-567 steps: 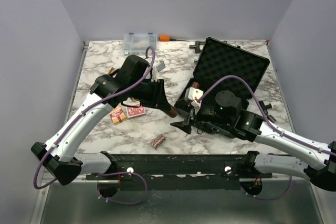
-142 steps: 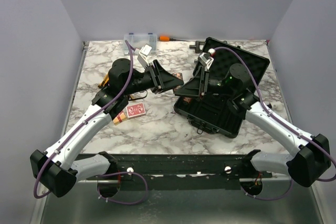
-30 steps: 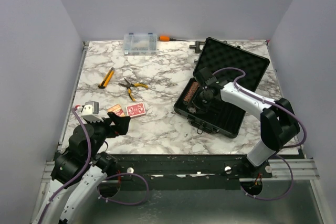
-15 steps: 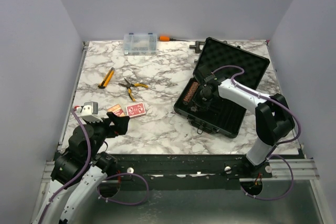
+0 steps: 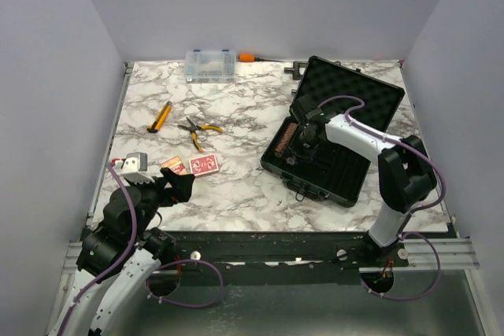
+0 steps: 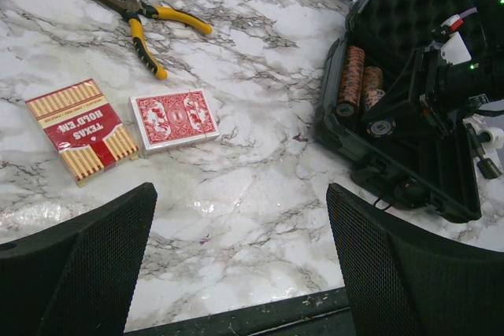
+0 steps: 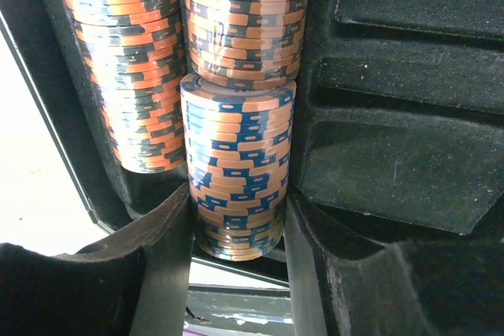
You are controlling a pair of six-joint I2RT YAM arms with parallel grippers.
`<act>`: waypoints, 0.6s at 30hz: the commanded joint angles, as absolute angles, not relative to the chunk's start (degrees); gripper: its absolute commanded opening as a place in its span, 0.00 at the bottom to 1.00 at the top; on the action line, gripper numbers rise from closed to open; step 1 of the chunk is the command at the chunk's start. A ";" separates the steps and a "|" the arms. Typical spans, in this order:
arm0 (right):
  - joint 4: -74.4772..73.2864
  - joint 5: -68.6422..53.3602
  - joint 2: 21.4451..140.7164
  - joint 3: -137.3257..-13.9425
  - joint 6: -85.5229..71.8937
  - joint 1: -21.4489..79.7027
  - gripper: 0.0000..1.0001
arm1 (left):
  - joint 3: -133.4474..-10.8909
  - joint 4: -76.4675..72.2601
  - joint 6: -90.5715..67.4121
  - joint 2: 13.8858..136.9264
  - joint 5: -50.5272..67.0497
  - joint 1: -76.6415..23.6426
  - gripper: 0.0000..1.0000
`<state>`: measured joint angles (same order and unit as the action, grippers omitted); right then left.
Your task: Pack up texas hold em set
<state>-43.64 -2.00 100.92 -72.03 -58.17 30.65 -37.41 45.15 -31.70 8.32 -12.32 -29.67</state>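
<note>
White marble-patterned table top (image 5: 236,116) is enclosed by plain grey walls. Nearest, the left gripper (image 6: 236,265) is held above the near edge, its mesh-faced fingers (image 6: 94,257) spread wide with nothing between them. Just beyond, a red-and-cream striped card box (image 6: 83,138) printed "TEXAS HOLD 'EM" is laid beside a red-backed card deck (image 6: 175,119), not quite touching. Farther off, yellow-handled pliers (image 6: 142,21) are seen. To the right, the black foam-lined hard case (image 5: 354,98) is stood open. Inside it, the right gripper (image 7: 236,206) is closed against both sides of a short orange-and-blue poker chip roll (image 7: 236,186) in a slot, beside two orange-and-black chip rolls (image 7: 126,60). At the far edge, a small clear plastic organizer box (image 5: 210,64) is set.
</note>
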 commanded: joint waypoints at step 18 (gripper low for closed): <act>-40.34 -5.36 103.09 -74.50 -54.91 28.56 0.36 | -36.85 44.91 -31.46 9.24 -12.66 -29.22 0.88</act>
<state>-44.10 -2.85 102.13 -72.86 -56.01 29.43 -37.36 45.15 -31.68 8.78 -12.32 -29.63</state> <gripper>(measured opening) 0.452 0.879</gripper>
